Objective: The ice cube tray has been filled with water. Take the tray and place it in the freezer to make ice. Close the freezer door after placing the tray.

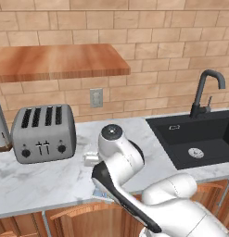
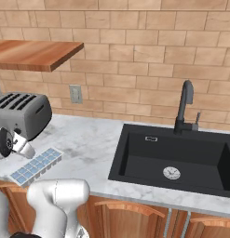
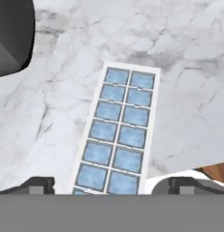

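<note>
I'm hovering the gripper (image 3: 111,185) over the ice cube tray (image 3: 116,132) on the counter (image 3: 63,90); jaws gaping fully, holding nothing.

Worktop (image 2: 91,148): white marble, grey-veined.
Toaster (image 1: 43,133): stood at its left.
Ice cube tray (image 3: 117,131): lay flat near front edge.
Sink (image 2: 174,160): set in at right.

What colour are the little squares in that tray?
Pale blue, in a white ice cube tray; clearest in the hand view.

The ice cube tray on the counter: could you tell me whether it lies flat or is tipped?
Flat: the ice cube tray rests level on the marble counter, pale-blue water filling each cell.
</note>
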### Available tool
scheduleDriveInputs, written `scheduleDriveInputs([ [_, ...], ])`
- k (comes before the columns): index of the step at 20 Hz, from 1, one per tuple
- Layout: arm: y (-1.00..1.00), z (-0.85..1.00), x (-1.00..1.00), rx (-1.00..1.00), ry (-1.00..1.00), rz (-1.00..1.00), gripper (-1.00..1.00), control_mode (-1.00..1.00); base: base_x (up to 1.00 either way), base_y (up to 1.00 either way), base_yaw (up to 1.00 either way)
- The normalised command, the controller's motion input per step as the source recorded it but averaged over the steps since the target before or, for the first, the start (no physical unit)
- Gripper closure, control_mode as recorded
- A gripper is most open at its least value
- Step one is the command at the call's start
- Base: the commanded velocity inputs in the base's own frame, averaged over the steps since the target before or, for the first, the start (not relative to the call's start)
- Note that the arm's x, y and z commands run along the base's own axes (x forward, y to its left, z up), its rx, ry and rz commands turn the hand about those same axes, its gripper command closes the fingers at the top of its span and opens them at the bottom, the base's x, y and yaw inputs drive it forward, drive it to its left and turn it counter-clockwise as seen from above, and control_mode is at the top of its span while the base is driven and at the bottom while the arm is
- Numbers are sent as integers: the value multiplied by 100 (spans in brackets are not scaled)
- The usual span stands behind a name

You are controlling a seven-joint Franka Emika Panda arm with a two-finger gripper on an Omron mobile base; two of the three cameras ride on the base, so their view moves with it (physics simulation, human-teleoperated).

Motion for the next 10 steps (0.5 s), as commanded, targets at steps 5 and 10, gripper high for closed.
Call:
scheduleDriveInputs([
  [5,41,18,-76,-44,12,13,-100,-100,0,0,0],
  [10,31,4,-69,-33,30,3,-100,-100,0,0,0],
])
